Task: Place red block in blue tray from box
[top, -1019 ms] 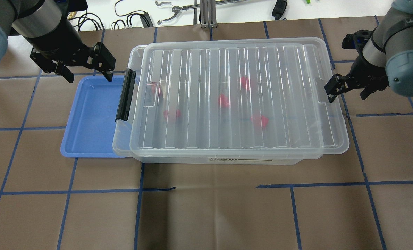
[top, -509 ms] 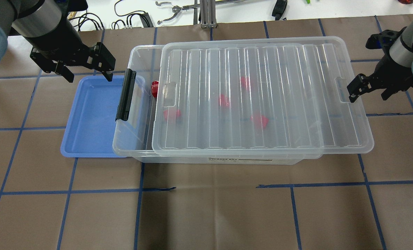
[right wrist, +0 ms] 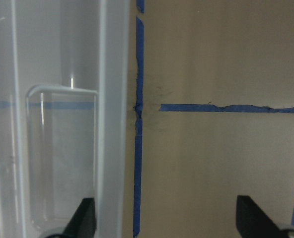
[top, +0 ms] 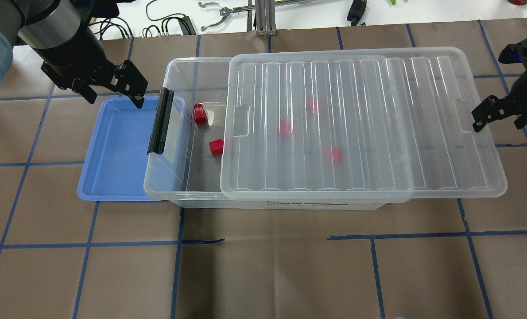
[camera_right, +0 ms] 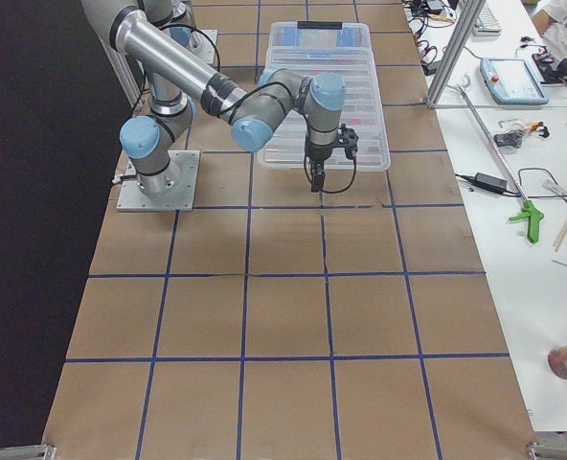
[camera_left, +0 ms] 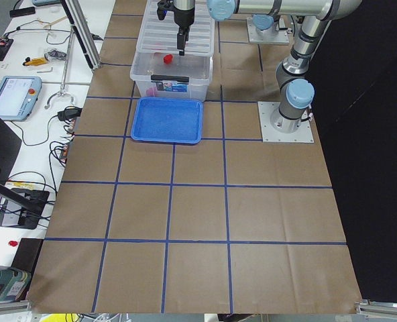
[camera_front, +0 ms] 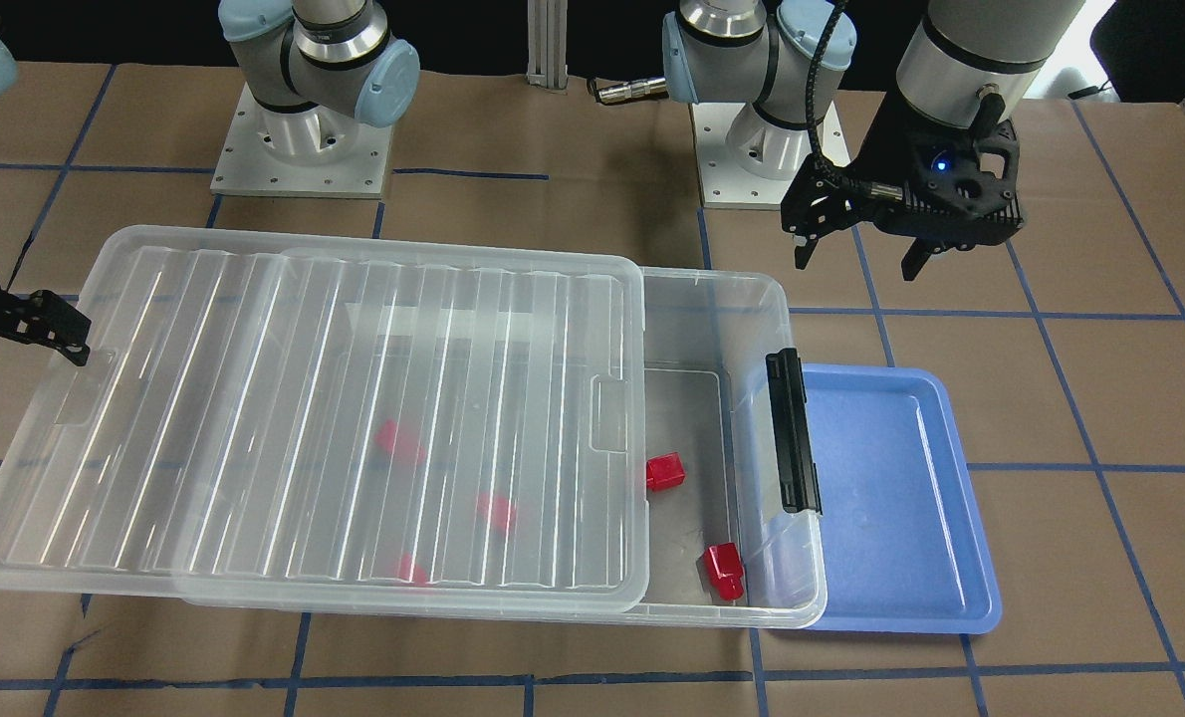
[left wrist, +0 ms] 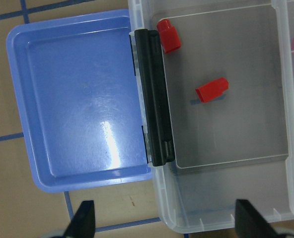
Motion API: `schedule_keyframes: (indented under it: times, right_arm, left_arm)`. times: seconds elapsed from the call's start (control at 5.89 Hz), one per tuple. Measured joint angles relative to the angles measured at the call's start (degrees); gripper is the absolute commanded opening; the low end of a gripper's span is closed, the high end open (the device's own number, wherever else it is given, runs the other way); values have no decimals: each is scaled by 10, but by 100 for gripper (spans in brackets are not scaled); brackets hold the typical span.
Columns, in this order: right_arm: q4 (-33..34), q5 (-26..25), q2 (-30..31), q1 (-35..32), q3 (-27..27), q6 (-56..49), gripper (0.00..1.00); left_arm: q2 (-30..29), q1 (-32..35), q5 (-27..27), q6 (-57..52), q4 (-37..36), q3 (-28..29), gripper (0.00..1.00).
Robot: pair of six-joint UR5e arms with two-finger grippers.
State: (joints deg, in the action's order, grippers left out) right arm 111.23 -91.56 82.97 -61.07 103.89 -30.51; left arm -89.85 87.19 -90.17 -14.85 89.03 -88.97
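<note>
One box [top: 201, 170] on the counter [top: 263, 266] holds five red blocks. Two lie bare near the black latch [top: 160, 120], one red block [top: 199, 114] nearest the single blue tray [top: 117, 150]. Three are blurred under the lid [top: 361, 128]. The left pincer [top: 113, 101] hovers spread and empty over the tray's far rim. The right pincer [top: 498, 126] is spread at the lid's end.

The clear box [top: 170, 173] lies lengthwise, its ribbed lid [top: 361, 128] sitting offset, so the end by the black latch bar [top: 160, 120] is uncovered. There a red block [top: 199, 114] lies on the floor with a second block [top: 216, 146] near it; three more show blurred beneath the lid. The blue tray [top: 117, 146] sits flat, one edge under that end's rim.
</note>
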Motion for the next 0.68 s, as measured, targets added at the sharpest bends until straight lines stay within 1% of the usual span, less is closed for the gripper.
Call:
schedule_keyframes:
  times: [0.17,0.68]
  right_arm:
    - [8,-5,1,6,0,-9,100]
    - [8,-18,9,9,-10,-8,100]
  left_arm:
    - [-1,0,0,-48,0,-1,98]
    - [-9,2,0,-253,-5,-13,98]
